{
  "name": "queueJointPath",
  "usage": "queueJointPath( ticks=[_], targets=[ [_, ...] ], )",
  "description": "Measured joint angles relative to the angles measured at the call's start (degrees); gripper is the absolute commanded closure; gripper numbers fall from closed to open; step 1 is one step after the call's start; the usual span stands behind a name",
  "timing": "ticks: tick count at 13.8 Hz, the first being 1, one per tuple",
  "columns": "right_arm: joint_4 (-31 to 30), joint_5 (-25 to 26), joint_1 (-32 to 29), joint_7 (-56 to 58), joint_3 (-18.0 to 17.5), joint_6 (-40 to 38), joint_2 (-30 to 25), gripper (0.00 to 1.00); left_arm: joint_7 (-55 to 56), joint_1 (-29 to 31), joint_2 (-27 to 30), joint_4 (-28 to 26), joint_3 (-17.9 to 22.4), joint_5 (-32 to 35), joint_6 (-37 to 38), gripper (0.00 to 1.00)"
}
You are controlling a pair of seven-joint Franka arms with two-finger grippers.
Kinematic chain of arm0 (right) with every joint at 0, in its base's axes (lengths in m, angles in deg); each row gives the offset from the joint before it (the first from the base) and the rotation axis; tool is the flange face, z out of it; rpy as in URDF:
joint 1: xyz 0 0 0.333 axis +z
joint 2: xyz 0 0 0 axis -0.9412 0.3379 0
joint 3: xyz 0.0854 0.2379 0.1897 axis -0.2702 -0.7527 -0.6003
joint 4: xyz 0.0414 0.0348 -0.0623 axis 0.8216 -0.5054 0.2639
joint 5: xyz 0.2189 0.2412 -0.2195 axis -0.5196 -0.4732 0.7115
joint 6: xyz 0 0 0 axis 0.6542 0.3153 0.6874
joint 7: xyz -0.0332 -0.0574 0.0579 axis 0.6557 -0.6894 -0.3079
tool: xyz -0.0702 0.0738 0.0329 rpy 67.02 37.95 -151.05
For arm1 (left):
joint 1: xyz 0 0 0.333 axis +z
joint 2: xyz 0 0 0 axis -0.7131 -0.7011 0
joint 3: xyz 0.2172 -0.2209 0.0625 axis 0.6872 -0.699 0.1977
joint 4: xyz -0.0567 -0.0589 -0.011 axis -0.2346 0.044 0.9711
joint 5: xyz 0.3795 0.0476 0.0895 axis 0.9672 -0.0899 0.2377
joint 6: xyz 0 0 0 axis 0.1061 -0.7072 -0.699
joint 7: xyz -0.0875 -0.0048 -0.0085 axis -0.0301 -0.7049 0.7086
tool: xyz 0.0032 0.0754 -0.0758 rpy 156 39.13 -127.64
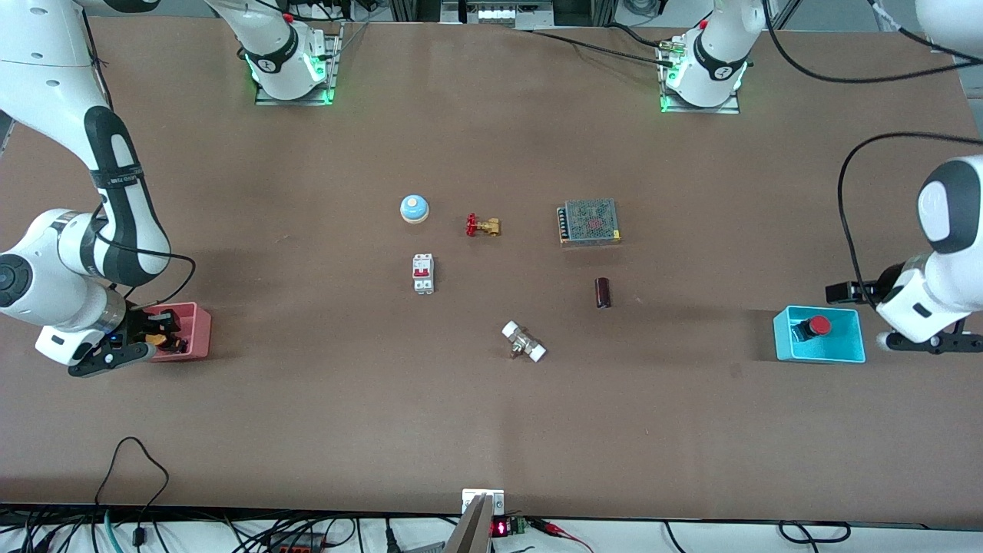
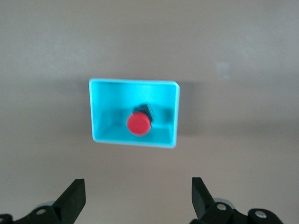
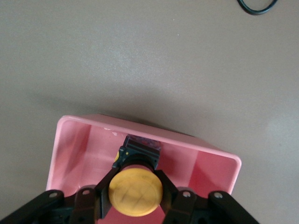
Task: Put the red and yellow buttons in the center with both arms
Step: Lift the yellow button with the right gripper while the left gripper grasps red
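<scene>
The yellow button (image 3: 135,192) is in the pink tray (image 3: 70,135) at the right arm's end of the table. My right gripper (image 3: 135,184) reaches into that tray and is shut on the button's black body, just under the cap. The front view shows this gripper (image 1: 150,338), the button (image 1: 157,338) and the tray (image 1: 201,330). The red button (image 2: 138,124) lies in the cyan tray (image 2: 135,83) at the left arm's end. My left gripper (image 2: 138,196) is open and empty, hovering beside that tray (image 1: 783,346), apart from the red button (image 1: 819,326). The center (image 1: 499,284) holds several other objects.
Around the middle lie a pale blue dome (image 1: 414,208), a brass valve (image 1: 483,226), a white breaker (image 1: 423,273), a meshed power supply (image 1: 589,222), a dark cylinder (image 1: 603,293) and a white-capped fitting (image 1: 524,342). A black cable (image 1: 138,461) loops at the near edge.
</scene>
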Motion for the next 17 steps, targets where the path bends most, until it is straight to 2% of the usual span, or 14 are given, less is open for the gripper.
queueJointPath(
  ticks=[3,5,7,10,13,15,16,17],
  targets=[
    [0.36,-0.01,-0.19,1.71,0.0,-1.27,-0.45,0.64,-3.31,2.75,-5.35,-0.2,-0.05,-0.37,-7.45,0.0],
    [1.24,-0.38,-0.55,2.99,0.02,-8.56,-3.09,0.64,-3.96,3.31,-7.41,-2.55,-0.12,-0.56,-13.22,0.0],
    [2.02,-1.13,-0.05,3.05,-0.29,-18.27,-8.55,0.64,-4.0,3.43,-8.16,-6.37,-0.22,-0.58,-18.96,0.0],
    [1.35,-2.2,4.28,-4.86,-1.25,-30.18,-16.99,0.64,-4.14,3.63,-8.18,-8.65,-0.23,-1.94,-21.09,0.01],
    [-4.39,-2.25,12.0,-18.21,-2.25,-29.11,-21.37,0.64,-5.31,3.68,-8.42,-9.42,-0.24,-3.16,-23.24,0.01],
    [-10.35,-2.24,15.7,-24.53,-3.52,-22.11,-22.3,0.64,-6.06,3.79,-9.15,-10.01,-0.25,-3.28,-24.89,0.08],
    [-13.65,-2.23,16.64,-27.07,-4.51,-17.63,-22.51,0.64,-6.16,3.88,-9.38,-10.36,-0.27,-3.35,-25.21,0.16],
    [-16.98,-2.19,17.08,-29.31,-5.66,-12.87,-22.61,0.64,-6.18,3.97,-9.52,-10.69,-0.29,-3.51,-25.35,0.34]
  ],
)
